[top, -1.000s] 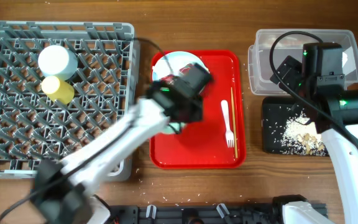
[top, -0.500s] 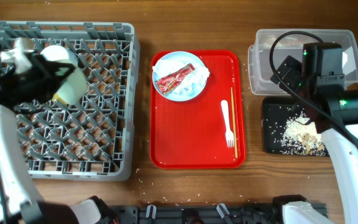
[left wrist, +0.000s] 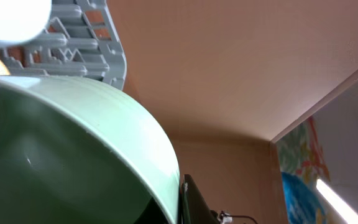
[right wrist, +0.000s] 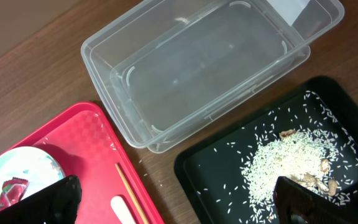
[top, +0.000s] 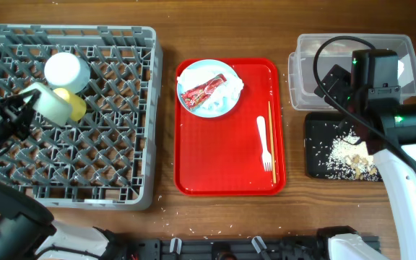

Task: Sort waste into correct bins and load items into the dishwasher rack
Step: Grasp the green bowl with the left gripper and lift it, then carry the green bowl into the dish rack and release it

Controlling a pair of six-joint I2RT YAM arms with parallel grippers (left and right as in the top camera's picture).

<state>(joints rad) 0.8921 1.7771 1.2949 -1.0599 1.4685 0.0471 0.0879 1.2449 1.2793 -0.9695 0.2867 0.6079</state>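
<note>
My left gripper point(top: 33, 102) is shut on a mint-green bowl point(top: 49, 101), held over the left part of the grey dishwasher rack point(top: 114, 155). The bowl point(left wrist: 73, 149) fills the lower left of the left wrist view, with one dark finger point(left wrist: 194, 202) against its rim. Beside it in the rack sit a yellow cup point(top: 74, 105) and a pale round dish point(top: 67, 70). A pale blue plate point(top: 209, 101) holds the red-and-white wrapper point(top: 202, 89) and the napkin point(top: 231, 85). My right gripper point(right wrist: 176, 202) hangs open and empty above the clear tub; the black tray point(right wrist: 216, 168) holds rice point(right wrist: 284, 162).
The red tray point(top: 222, 166) also carries a white fork point(top: 264, 141) and a chopstick point(top: 271, 141). The clear tub point(top: 403, 43) stands behind the black tray point(top: 323, 144), partly under the right arm point(top: 381, 94). Loose rice grains dot the table to the black tray's left.
My left arm has swung from over the red tray to the rack's left side, carrying the mint-green bowl. The right arm has stayed still.
</note>
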